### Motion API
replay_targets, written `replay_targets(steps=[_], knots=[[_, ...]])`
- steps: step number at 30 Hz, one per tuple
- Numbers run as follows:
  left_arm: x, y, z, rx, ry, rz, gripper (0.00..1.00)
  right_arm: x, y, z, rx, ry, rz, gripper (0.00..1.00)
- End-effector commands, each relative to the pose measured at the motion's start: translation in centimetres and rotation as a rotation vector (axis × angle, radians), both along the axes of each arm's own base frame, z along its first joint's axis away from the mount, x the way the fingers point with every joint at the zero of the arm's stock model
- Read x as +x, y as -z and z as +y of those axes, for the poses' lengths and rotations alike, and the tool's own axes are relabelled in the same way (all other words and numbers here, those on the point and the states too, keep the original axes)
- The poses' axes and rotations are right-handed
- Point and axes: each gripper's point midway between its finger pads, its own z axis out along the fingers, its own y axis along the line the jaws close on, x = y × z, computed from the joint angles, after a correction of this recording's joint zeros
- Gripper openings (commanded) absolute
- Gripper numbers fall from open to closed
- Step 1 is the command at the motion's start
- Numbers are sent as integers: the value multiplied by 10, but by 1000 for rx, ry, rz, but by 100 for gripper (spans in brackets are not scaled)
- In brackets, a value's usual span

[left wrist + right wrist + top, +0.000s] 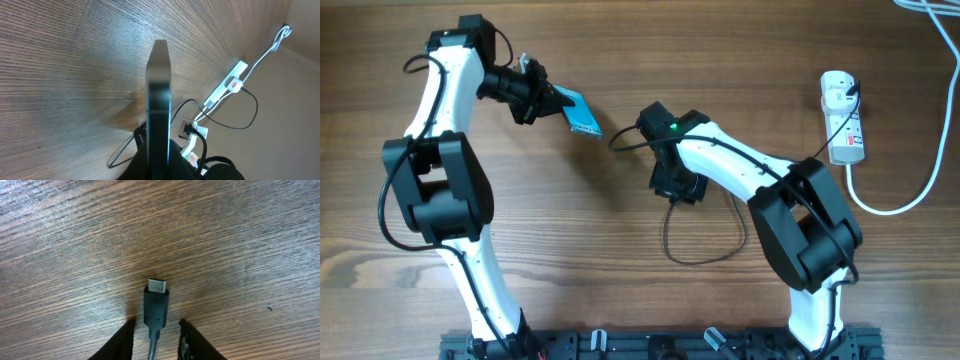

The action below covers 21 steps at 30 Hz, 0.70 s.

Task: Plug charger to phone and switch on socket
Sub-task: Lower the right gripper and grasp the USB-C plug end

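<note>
Black charger (156, 305) is what the coming move turns on. Its plug end lies, as far as I can tell, on the bench (240, 240), dead centre between the two fingers (120, 342) of my right jaws. Its long axis runs straight out along the line those jaws point, with the metal tip leading away from me. The right jaws stand part open astride it, with wood showing on either side of the plug body, so I judge I am not clamped on it yet. From above, the rest of the charger (692, 262) trails in a loop toward the near edge, and the tip itself is hidden under my right wrist. The phone (582, 113) is left of the plug and a little farther off, well apart from it, pinched in my left jaws, which are closed on it. It is turned on edge, so my left wrist view shows the phone (159, 100) only as a thin side. Its free end points right and near, toward my right arm. That arm is plainly the nearer to the plug, so the pick is its job, and afterwards the plug's axis must swing into line with the phone's long axis. The socket (843, 118) waits at the far right, on my right arm's side.
</note>
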Motion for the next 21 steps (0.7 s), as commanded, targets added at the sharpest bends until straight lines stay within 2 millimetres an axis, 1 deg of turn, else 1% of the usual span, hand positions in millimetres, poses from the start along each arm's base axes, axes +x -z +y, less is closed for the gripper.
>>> replay_targets(steps=[1, 6, 9, 11, 19, 21], knots=[[0, -15, 0, -10, 10, -48, 4, -18, 27, -4, -34, 12, 94, 33], [-2, -15, -1, -11, 10, -36, 4, -22, 27, -7, -46, 30, 108, 32], [-3, -15, -1, -12, 10, -33, 4, -24, 26, -6, -39, 31, 117, 25], [-3, -15, -1, -12, 10, -33, 4, -25, 26, -4, -31, 31, 125, 24], [-3, -15, -1, -12, 10, -32, 4, -19, 27, -8, -54, 29, 94, 23], [-3, -15, -1, -12, 10, -33, 4, -17, 27, -10, -67, 28, 81, 20]])
